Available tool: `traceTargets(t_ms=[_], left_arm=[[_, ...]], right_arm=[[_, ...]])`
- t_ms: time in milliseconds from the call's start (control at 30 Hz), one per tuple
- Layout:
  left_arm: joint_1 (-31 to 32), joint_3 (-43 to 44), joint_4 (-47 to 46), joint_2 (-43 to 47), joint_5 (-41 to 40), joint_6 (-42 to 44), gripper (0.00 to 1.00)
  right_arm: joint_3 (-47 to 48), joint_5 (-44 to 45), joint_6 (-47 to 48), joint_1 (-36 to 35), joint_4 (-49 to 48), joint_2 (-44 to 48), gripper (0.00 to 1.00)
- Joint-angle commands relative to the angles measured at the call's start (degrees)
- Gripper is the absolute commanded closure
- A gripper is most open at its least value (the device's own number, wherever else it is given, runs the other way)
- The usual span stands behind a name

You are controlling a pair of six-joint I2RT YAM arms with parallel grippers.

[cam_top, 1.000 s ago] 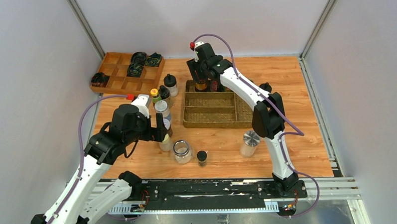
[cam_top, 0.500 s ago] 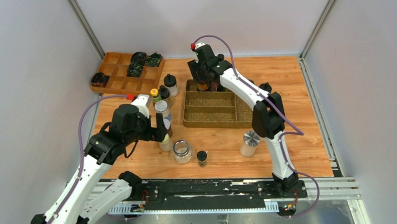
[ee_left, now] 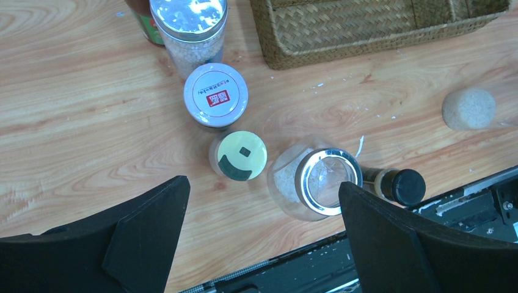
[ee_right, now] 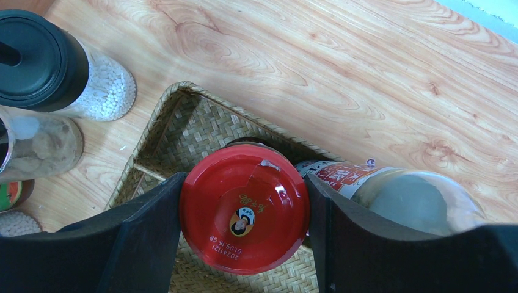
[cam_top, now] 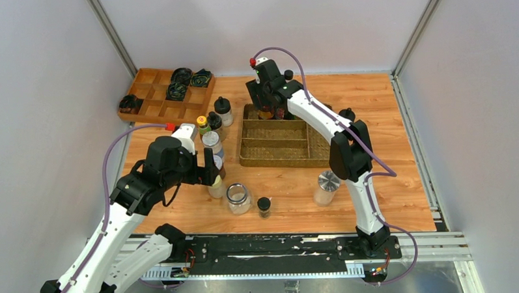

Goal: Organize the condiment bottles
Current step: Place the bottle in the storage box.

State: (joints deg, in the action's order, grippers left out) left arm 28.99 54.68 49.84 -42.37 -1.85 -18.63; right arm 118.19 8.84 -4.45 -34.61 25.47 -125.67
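Placing step: right pincer (ee_right: 244, 207) clamped on red-capped jar (ee_right: 243, 227) at tray (ee_right: 153, 116) corner compartment. Next: release, lift clear. Left pincer (ee_left: 262, 227) wide open, empty, above yellow-capped bottle (ee_left: 242, 155).

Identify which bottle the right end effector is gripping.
The red-capped jar at the woven tray's corner: the right end effector's fingers pinch its lid from both sides; none of the others sits between them.

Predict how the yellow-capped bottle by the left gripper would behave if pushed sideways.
The yellow-capped bottle looks slim and upright, so it would probably tip rather than slide. The clear jar stands almost against it, so a push that way would likely knock both. Being round, it may roll once down.
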Motion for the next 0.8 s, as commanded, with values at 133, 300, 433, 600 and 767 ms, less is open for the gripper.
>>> traceTargets(t_ms=[133,300,433,600,767], left_arm=[[-0.3,0.3,0.6,0.3,1.1,1.2,0.01],[-0.3,0.4,0.6,0.3,1.3,1.3,0.01],[-0.3,0.6,0.6,0.2,1.3,1.3,0.01],[-0.3,0.8,0.6,0.1,1.2,1.4,0.01],[-0.3,1.2,0.7,0.2,0.8,1.3,0.01]], right_arm=[[-0.5,2.1,0.5,0.7,-3.7,2.7,0.19],[-1.8,1.6,0.6,0.5,-5.1,4.5,0.11],[-2.5,1.7,0.8,0.1,-5.2,6.7,0.11],[-6.8,2.2,2.2,-2.5,-5.0,12.9,0.13],[-18.9,2.2,0.1,-8.1,-0.9,24.3,0.18]])
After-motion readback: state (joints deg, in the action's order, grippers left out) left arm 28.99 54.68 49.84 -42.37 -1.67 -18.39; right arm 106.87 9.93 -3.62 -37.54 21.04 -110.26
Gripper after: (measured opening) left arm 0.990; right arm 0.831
